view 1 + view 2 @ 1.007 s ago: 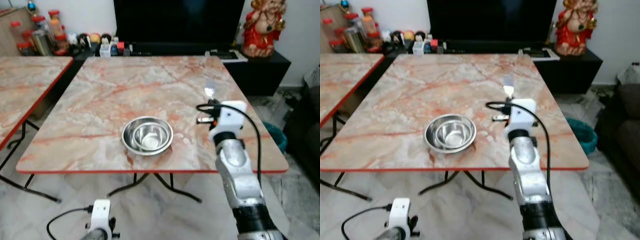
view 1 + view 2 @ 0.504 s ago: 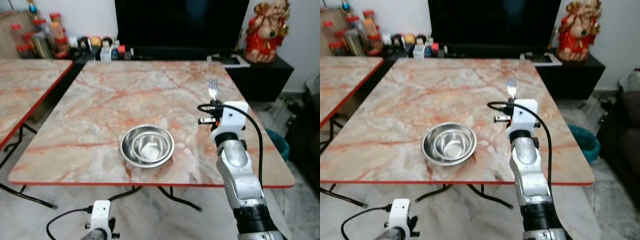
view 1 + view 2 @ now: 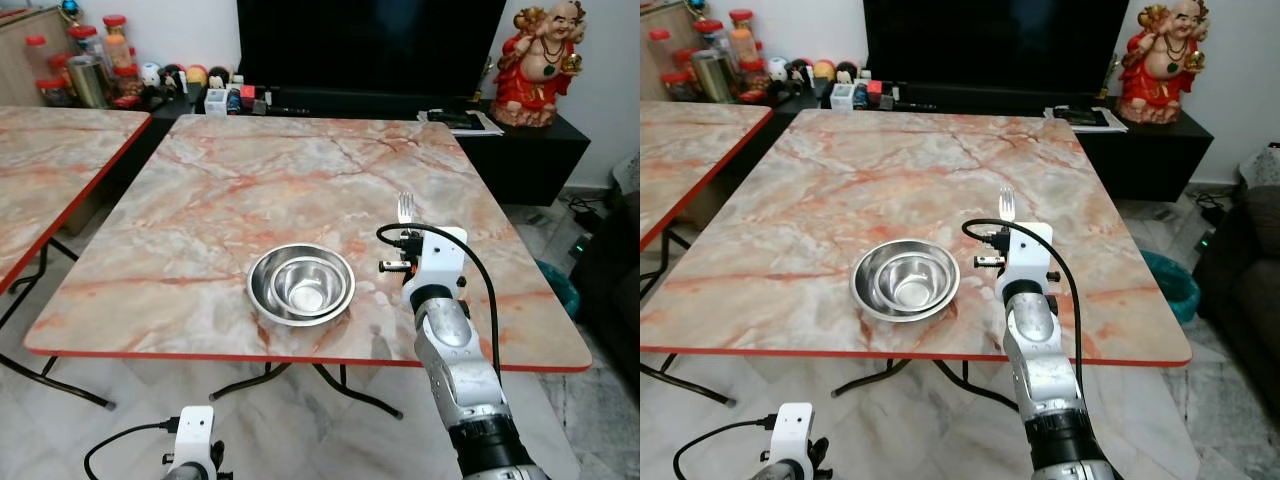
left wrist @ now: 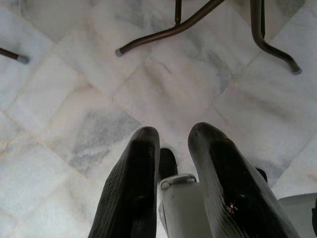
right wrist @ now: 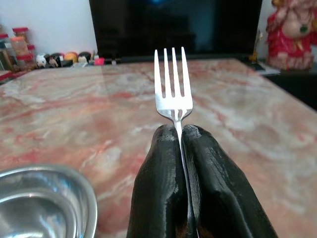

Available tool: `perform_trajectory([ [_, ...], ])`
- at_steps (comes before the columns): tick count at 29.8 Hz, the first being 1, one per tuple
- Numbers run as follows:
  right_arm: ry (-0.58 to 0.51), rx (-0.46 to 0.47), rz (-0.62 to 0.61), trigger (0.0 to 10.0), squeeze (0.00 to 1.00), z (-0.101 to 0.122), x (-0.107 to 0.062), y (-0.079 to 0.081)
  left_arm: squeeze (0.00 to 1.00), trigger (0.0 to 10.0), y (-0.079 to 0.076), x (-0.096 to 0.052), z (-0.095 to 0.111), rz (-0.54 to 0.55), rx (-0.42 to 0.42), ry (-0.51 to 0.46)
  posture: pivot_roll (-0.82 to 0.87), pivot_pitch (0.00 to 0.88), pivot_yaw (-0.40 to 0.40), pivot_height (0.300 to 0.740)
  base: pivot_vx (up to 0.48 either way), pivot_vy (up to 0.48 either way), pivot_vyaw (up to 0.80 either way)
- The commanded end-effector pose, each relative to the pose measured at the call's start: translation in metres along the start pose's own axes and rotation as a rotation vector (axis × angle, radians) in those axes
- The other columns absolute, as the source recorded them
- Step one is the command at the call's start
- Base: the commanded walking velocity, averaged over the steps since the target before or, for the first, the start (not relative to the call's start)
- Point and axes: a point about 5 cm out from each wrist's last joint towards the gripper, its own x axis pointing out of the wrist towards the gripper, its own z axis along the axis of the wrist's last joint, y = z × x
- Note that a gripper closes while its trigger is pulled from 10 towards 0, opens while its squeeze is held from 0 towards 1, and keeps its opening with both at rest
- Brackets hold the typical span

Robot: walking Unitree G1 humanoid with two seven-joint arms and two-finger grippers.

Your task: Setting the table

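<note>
Item: fork [image 5: 173,84], stainless, four tines. Held in the right end effector [image 5: 181,130], whose two black fingers [image 5: 158,188] are pressed together on the handle just below the tines. The fork hangs above the marble-patterned surface [image 3: 250,180], at about 3 o'clock from the steel bowl [image 3: 300,283] and just beside it, not touching.

Orientation: long axis runs along the fingers; tines lead, pointing away from the robot toward 12 o'clock, in the direction of the television [image 3: 370,45]. Handle end is hidden between the fingers.

Step in hand, as judged: carrying the fork to its place beside the bowl; not yet laid down.

Next move calls for: lowering the fork until it lies flat on the surface at the bowl's 3 o'clock side, axis kept parallel to the near-to-far line, then parting the fingers without nudging the bowl.

Left end effector [image 4: 171,148]: hangs idle over the tiled floor [image 4: 74,99], fingers slightly apart, gripping nothing.
</note>
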Motion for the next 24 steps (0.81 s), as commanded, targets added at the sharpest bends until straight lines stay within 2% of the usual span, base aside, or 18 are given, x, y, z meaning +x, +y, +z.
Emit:
perform_trajectory([
  [1,0.046,0.023,-0.014,10.0,0.0,-0.009,0.002,0.0,0.0,10.0,0.001,-0.001,-0.006,0.007,-0.008,0.023,0.02,0.0,-0.044,0.74,0.0,0.0,0.0],
  [7,0.108,0.049,-0.017,10.0,0.0,-0.021,0.011,0.01,0.0,10.0,0.002,-0.001,-0.006,0.008,-0.005,0.025,0.02,0.0,-0.038,0.74,0.0,0.0,0.0],
  [13,0.125,0.055,-0.003,10.0,0.0,-0.02,0.016,0.021,0.0,10.0,0.002,-0.001,-0.006,0.011,-0.006,0.027,0.02,0.0,-0.041,0.74,0.0,0.0,0.0],
  [16,0.133,0.055,0.022,10.0,0.0,-0.02,0.021,0.032,0.0,10.0,0.004,-0.001,-0.006,0.017,-0.009,0.029,0.03,0.0,-0.045,0.74,0.0,0.0,0.0],
  [24,0.178,0.031,0.008,10.0,0.0,-0.032,0.023,0.032,0.0,10.0,0.004,-0.001,-0.005,0.021,-0.015,0.026,0.04,0.0,-0.049,0.74,0.0,0.0,0.0],
])
